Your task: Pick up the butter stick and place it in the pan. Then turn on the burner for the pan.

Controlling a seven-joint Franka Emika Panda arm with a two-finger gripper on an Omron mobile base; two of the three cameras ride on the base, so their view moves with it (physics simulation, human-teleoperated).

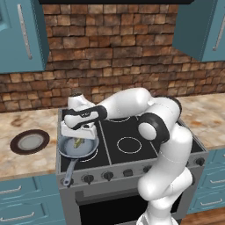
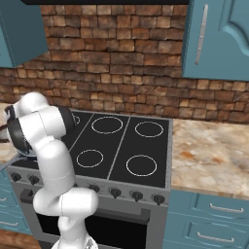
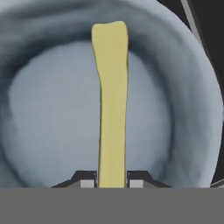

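Note:
The grey-blue pan (image 1: pixel 70 149) sits on the stove's front left ring, its slim handle (image 1: pixel 68 177) reaching out over the front edge. My gripper (image 1: pixel 79 135) hangs just above the pan's bowl, shut on the yellow-green butter stick (image 1: pixel 78 143). In the hand view the butter stick (image 3: pixel 112 100) runs up from between my two fingertips (image 3: pixel 87 181) across the pan's floor (image 3: pixel 52 118), with my gripper (image 3: pixel 112 182) closed on its near end. The pan hides most of its burner; only a short arc of white ring (image 1: pixel 91 157) shows.
A dark brown plate with a grey centre (image 1: pixel 30 141) lies on the counter left of the stove. A row of knobs (image 1: pixel 107 175) lines the stove front. The front right ring (image 1: pixel 129 145) is bare. My arm's elbow (image 1: pixel 154 127) hangs over the stove's right half.

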